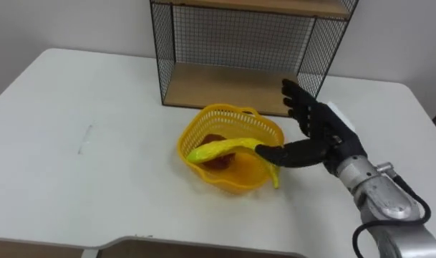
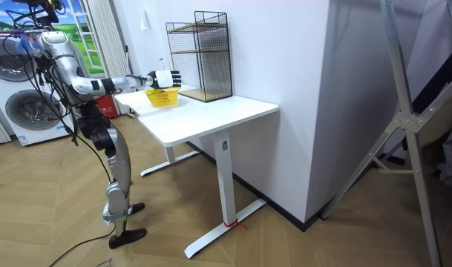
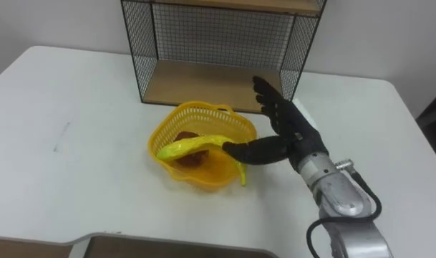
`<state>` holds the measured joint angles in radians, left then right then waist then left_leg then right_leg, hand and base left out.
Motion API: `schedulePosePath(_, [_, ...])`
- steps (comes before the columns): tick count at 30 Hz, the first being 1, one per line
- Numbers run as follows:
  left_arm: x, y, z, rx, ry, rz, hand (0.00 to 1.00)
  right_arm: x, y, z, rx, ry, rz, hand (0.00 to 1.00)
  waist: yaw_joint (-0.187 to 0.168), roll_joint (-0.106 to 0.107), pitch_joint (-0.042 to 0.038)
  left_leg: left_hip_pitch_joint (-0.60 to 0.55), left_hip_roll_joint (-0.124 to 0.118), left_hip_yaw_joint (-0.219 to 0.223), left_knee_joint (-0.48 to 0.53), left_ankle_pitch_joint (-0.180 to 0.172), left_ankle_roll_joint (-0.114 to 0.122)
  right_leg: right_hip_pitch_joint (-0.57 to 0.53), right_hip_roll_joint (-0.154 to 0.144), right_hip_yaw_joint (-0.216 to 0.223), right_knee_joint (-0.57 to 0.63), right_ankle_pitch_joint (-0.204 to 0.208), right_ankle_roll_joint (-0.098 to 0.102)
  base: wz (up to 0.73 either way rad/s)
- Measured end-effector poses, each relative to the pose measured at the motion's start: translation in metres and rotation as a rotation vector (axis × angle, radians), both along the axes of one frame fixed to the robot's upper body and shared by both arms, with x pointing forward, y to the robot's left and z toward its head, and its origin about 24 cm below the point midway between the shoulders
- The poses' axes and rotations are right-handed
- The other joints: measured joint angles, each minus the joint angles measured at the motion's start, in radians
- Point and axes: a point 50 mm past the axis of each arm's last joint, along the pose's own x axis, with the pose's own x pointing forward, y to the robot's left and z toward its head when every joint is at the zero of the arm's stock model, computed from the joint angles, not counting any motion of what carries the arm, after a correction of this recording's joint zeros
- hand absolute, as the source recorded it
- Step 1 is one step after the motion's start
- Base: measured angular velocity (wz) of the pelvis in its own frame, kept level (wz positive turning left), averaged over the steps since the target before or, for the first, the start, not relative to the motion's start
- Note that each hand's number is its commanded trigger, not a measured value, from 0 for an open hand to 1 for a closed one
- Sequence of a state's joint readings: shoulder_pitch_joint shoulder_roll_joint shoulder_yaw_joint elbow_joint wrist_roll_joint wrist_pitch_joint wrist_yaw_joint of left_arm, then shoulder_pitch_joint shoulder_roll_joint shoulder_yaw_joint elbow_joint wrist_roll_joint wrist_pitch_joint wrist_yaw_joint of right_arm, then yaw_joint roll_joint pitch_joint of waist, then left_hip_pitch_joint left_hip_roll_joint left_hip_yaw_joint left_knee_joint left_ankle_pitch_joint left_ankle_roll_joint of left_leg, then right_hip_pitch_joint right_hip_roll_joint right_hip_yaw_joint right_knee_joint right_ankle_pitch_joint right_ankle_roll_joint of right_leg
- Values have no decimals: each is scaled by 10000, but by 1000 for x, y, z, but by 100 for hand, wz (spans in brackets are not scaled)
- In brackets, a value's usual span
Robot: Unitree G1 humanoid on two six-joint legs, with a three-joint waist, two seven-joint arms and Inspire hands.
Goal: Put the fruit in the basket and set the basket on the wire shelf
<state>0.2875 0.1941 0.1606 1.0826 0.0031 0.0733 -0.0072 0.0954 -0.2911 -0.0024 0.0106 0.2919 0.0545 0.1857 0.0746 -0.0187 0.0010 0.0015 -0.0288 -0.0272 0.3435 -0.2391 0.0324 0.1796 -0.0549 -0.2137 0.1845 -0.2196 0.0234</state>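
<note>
Plainly the right hand (image 1: 321,132) is spread wide with straight fingers and grips nothing, its thumb reaching to the drooping end of the banana (image 1: 221,147); that banana lies across the yellow basket (image 1: 235,110) on the white table (image 1: 96,107), over a red fruit (image 1: 216,160); its long axis runs left to right, one tip pointing to the robot's left, the other hanging over the right rim; I reckon a careless nudge could flip it out, or shove the light basket askew before the wire shelf (image 1: 232,86).
</note>
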Motion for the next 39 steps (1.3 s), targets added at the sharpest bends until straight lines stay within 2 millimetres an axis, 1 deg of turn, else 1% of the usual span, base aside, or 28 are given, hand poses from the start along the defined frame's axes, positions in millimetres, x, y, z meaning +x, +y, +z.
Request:
schedulePosePath(1, [-2,3,1,148,-198,773,0,-3,-7,-2,355,77,-359,0,6,117,10,-10,-6,18,3,-4,8,-15,-8,30,1,-3,7,0])
schedulePosePath(2, [-3,5,2,280,-301,1169,0,-3,-10,-2,535,107,-553,0,2,164,8,-9,-6,35,-1,-2,10,-27,-9,68,1,-5,9,-7])
schedulePosePath(3, [-5,10,4,640,-531,2051,0,-5,-17,-3,829,105,-1042,0,-5,226,-13,33,-11,68,-30,2,17,-2,-18,112,-3,-2,20,-6])
schedulePosePath(4, [-7,15,6,1026,-745,2913,0,-6,-23,-2,1186,68,-1543,0,9,300,-11,138,-23,93,-91,20,39,128,-45,101,-12,-10,38,-4])
schedulePosePath(5, [-8,18,7,1222,-868,3321,0,-7,-26,-2,1308,36,-1779,0,7,315,-12,214,-32,98,-117,21,42,136,-58,101,-11,-17,49,0])
schedulePosePath(6, [-8,24,11,1588,-1272,4294,0,-10,-31,-2,1583,-6,-2238,0,3,359,-1,281,-36,113,-183,26,48,168,-82,103,-22,-28,64,0])
schedulePosePath(7, [-5,29,15,1980,-1810,5212,0,-13,-37,-2,1786,-52,-2665,0,48,400,-51,289,-49,78,-192,27,49,206,-86,81,-42,-38,76,0])
schedulePosePath(8, [-3,32,17,2187,-2039,5580,0,-14,-40,-2,1916,-59,-2870,0,58,394,-47,293,-70,69,-195,28,50,216,-85,76,-50,-38,77,7])
schedulePosePath(10, [8,46,29,3168,-2893,6645,0,-20,-45,-4,2409,3,-3486,0,19,376,-73,296,-102,-37,-224,37,40,290,-85,-50,-156,-35,75,11])
schedulePosePath(11, [11,50,33,3466,-3108,6820,0,-22,-47,-5,2497,59,-3610,0,26,407,-99,325,-114,-53,-259,48,40,303,-96,-71,-153,-38,76,7])
schedulePosePath(12, [17,57,41,4030,-3561,7159,0,-26,-49,-7,2501,132,-3828,0,95,317,-77,425,-143,-55,-396,84,32,335,-124,-69,-157,-44,77,0])
schedulePosePath(13, [20,59,45,4288,-3807,7361,0,-27,-49,-7,2492,145,-3934,0,126,365,-108,442,-150,-58,-428,92,34,344,-130,-71,-160,-46,78,-3])
schedulePosePath(14, [27,64,54,4786,-4344,7644,0,-29,-51,-6,2495,107,-4132,0,145,354,-99,438,-158,-47,-437,92,35,336,-136,-61,-170,-50,85,0])
schedulePosePath(15, [35,68,63,5252,-4849,7815,0,-30,-53,-5,2526,45,-4337,0,177,365,-108,449,-158,-17,-468,92,36,299,-135,-1,-165,-49,86,-10])
schedulePosePath(16, [45,72,74,5721,-5449,7999,0,-33,-54,-5,2645,-1,-4546,0,359,391,-125,507,-155,8,-547,98,41,300,-132,72,-163,-48,86,-14])
schedulePosePath(17, [49,74,80,5955,-5764,8081,0,-35,-54,-6,2710,8,-4661,0,442,414,-114,553,-148,8,-585,98,41,314,-130,102,-162,-48,85,-14])
schedulePosePath(19, [60,81,98,6647,-6674,8362,0,-40,-55,-9,2664,53,-4833,0,567,391,-118,642,-148,6,-696,101,36,335,-132,116,-146,-47,86,-5])
schedulePosePath(21, [74,86,121,7687,-7718,8490,0,-42,-53,-11,2484,46,-4866,0,588,396,-109,589,-148,-18,-687,101,35,238,-131,86,-138,-44,86,0])
schedulePosePath(22, [81,87,133,8173,-8213,8444,0,-42,-53,-11,2485,64,-4877,0,602,424,-100,585,-156,-32,-688,100,36,236,-135,72,-139,-42,87,0])
schedulePosePath(23, [85,87,139,8368,-8483,8449,0,-42,-53,-11,2481,63,-4880,0,602,432,-101,592,-159,-33,-691,100,36,237,-138,67,-139,-42,88,0])
schedulePosePath(25, [97,86,162,9030,-9653,8411,0,-42,-53,-11,2473,59,-4876,0,650,439,-88,601,-159,-36,-713,99,37,236,-136,70,-140,-42,88,0])
schedulePosePath(26, [99,85,167,9153,-9914,8390,0,-42,-53,-11,2468,59,-4878,0,647,430,-90,611,-158,-39,-714,98,36,248,-136,64,-143,-42,88,0])
schedulePosePath(28, [109,83,182,9254,-10880,8420,0,-42,-53,-12,2450,78,-4873,0,566,474,-53,638,-160,-61,-706,98,35,298,-133,28,-154,-41,87,2])
schedulePosePath(33, [125,76,201,8922,-12265,8348,0,-44,-51,-17,2356,-10,-4817,0,351,473,-12,498,-160,-84,-629,96,32,260,-132,-78,-135,-41,88,5])
schedulePosePath(36, [142,64,212,8155,-13345,7762,0,-43,-48,-18,2017,61,-4540,0,341,508,11,403,-160,-59,-477,70,40,185,-129,-69,-108,-32,87,-1])
schedulePosePath(37, [149,60,214,7785,-13662,7445,0,-43,-44,-20,2067,120,-4312,0,288,536,35,388,-156,-54,-434,69,42,182,-129,-75,-94,-31,87,0])
schedulePosePath(38, [151,58,215,7600,-13775,7254,0,-43,-42,-21,2132,147,-4230,0,221,533,36,371,-156,-60,-417,69,43,183,-129,-90,-90,-31,87,4])
schedulePosePath(39, [155,53,214,7228,-13933,6840,0,-43,-38,-23,2247,192,-4068,0,114,552,57,354,-157,-69,-397,69,44,189,-131,-111,-69,-31,87,3])
